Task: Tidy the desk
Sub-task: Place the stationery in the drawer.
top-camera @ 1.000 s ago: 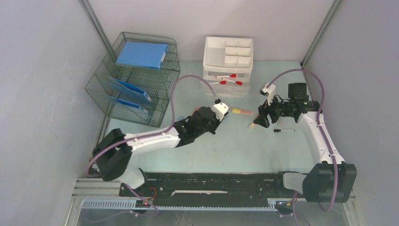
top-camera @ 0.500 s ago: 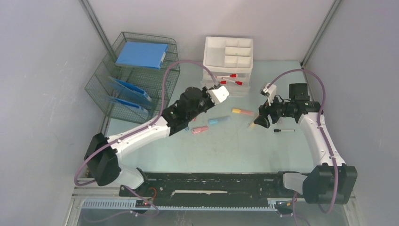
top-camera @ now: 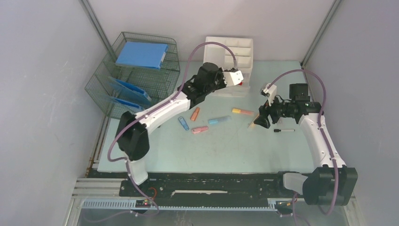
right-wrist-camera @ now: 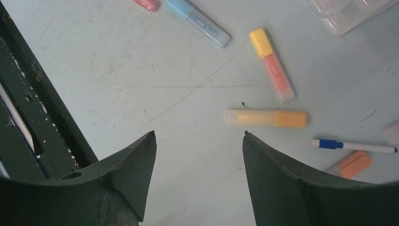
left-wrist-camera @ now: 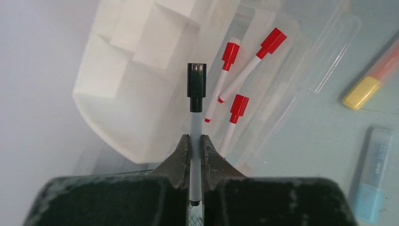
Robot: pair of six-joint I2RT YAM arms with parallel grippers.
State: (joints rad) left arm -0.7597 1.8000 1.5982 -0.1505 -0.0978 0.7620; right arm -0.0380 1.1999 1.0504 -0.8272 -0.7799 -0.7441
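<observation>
Hovering at the white drawer organiser (top-camera: 228, 52) on the far side of the bench (top-camera: 235, 150), the left pincer (top-camera: 239, 78) is, in the top view, much the nearer of the two to that unit. The right pincer (top-camera: 258, 123) hangs well apart from it, low over loose highlighters (top-camera: 219, 120). Left wrist view: the left pincer (left-wrist-camera: 196, 140) is clenched on a black-capped marker (left-wrist-camera: 195, 94), whose long axis runs straight out ahead of the jaws. Just beyond and to the side of its cap lies the clear drawer (left-wrist-camera: 287, 61), holding three red-capped markers (left-wrist-camera: 239, 104) roughly parallel to the held one. Judgement: a clean drop turns on the cap end standing over that drawer, not over the white shell beside it. Right wrist view: the right pincer (right-wrist-camera: 197, 135) stands released, grasping nothing. An orange highlighter (right-wrist-camera: 266, 118) lies on the bench just ahead of one finger, its long axis along the line the jaws close on rather than across it, so a wrist turn appears needed.
</observation>
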